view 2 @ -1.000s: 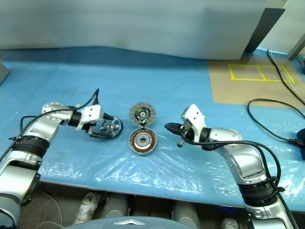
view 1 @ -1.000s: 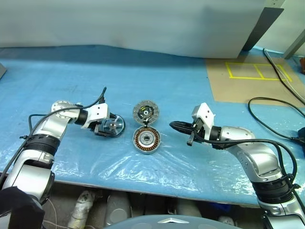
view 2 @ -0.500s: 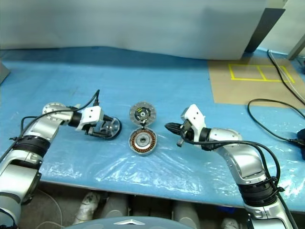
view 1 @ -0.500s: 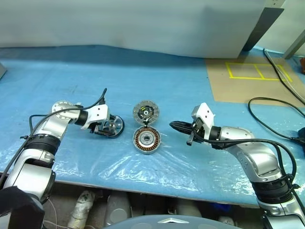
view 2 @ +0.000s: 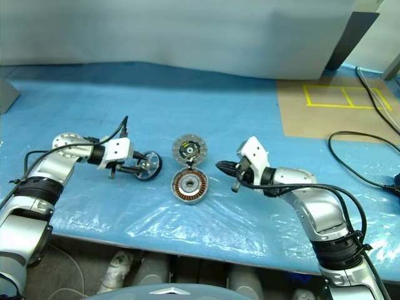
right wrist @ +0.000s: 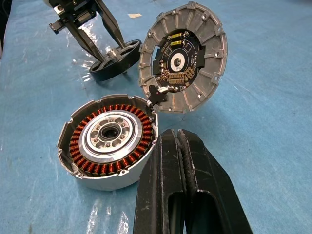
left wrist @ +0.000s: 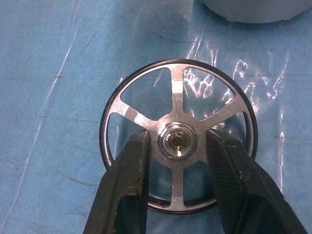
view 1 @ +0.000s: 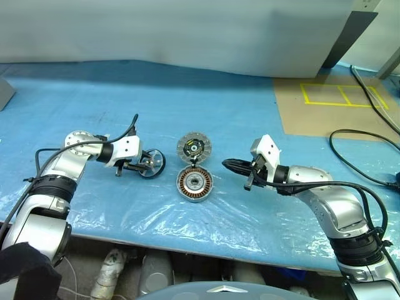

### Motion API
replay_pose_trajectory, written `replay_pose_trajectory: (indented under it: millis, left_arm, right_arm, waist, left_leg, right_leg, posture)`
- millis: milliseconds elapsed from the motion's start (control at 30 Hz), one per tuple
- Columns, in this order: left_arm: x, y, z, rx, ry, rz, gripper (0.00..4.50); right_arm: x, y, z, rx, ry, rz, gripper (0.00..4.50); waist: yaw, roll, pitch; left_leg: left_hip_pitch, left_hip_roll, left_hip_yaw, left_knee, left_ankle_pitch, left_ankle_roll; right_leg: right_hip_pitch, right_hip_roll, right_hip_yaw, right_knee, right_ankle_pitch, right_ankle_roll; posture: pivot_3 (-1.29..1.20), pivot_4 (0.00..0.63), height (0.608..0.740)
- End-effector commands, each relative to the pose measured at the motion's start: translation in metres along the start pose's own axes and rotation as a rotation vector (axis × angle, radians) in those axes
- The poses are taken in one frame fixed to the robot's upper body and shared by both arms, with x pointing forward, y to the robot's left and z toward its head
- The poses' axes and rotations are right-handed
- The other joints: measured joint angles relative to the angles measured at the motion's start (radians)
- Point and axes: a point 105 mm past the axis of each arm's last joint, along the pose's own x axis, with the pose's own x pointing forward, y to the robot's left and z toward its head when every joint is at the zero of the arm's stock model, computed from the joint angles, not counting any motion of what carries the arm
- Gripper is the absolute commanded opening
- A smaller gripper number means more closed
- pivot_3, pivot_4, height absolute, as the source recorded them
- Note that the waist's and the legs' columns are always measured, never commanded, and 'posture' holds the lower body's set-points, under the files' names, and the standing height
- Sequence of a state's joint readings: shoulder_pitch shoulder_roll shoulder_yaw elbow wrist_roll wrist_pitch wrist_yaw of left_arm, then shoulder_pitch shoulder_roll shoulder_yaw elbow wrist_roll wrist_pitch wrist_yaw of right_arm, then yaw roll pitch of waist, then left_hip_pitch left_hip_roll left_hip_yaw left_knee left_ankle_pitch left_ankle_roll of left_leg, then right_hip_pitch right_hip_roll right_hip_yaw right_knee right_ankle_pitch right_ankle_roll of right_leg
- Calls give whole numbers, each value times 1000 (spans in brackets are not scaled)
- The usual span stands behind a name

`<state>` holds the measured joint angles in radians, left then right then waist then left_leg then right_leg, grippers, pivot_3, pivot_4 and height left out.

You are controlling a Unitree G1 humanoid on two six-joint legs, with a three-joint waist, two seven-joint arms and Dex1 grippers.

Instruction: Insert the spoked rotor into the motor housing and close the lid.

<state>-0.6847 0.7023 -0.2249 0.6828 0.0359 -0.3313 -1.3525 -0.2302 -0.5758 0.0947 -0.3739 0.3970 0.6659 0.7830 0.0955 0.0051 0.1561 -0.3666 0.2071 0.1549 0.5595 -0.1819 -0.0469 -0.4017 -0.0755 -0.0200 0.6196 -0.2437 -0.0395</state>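
Beside the open motor housing point(view 1: 195, 182), left gripper point(left wrist: 178, 146) pinches the spoked rotor's point(left wrist: 178, 143) hub between 2 fingers — right gripper point(right wrist: 181, 161) clenched empty — rotor could slip sideways.

Two black fingers point(left wrist: 127, 195) cover parts of the spoked rotor point(left wrist: 178, 141), their bases cut off at the edge. A grey object's point(left wrist: 246, 10) upper part is cut off there too.

Blue plastic-covered table point(view 1: 206, 106); white wall point(view 1: 175, 31) behind.
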Motion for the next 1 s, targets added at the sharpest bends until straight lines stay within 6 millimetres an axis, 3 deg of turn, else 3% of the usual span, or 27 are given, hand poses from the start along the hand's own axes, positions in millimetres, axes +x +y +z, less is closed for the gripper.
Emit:
replay_pose_trajectory:
  millis: [33, 133, 233, 433, 567, 733, 1000]
  left_arm:
    - [5, -6, -4, -19, -7, -20, 1516]
    - [-4, 6, 25, -57, -166, 15, 1516]
    - [-16, 7, 52, -104, -313, -3, 1516]
    - [-33, -12, 81, -144, -403, -88, 1516]
    - [-39, -24, 90, -108, -381, -118, 1516]
    - [-21, -24, 113, -86, -441, -91, 1516]
    - [10, -28, 107, -186, -429, -116, 1516]
  right_arm:
    - [-3, 5, 14, -23, -45, 36, 0]
    - [-6, 13, 20, -21, -67, 83, 0]
    - [-9, 14, 22, -27, -62, 87, 0]
    - [-10, 7, 19, -25, -45, 71, 0]
    - [-11, 3, 21, -23, -48, 65, 0]
    - [-12, -2, 27, -21, -67, 51, 0]
    - [-16, -2, 23, -21, -49, 27, 0]
  waist:
    - [0, 0, 0]
    - [1, 0, 1]
    - [2, -4, 3]
    - [-4, -6, 5]
    - [-3, -6, 5]
    - [1, -6, 6]
    - [-4, -6, 6]
  left_leg:
    - [0, 0, 0, 0, 0, 0]
    - [-1, 0, 0, 0, 0, 0]
    - [-4, 0, 0, 0, 0, 0]
    - [-8, 1, 0, -2, -1, -1]
    - [-8, 0, 0, -3, -1, -1]
    - [-8, 0, 0, -2, 0, -1]
    - [-7, 1, 0, 0, 0, -1]
  right_leg:
    - [0, 0, 0, 0, 0, 0]
    - [0, 0, 0, 0, 0, 0]
    - [-4, 0, 0, 0, 0, 0]
    - [-8, 1, -1, 0, 0, 0]
    - [-8, 1, -2, -1, 0, 0]
    - [-6, 1, -2, -1, 0, 0]
    - [-6, 1, -1, -1, 0, 0]
  posture:
    - [0, 150, 740]
    - [0, 150, 740]
    - [0, 150, 740]
    - [0, 150, 740]
    - [0, 150, 740]
    - [0, 150, 740]
    - [0, 150, 740]
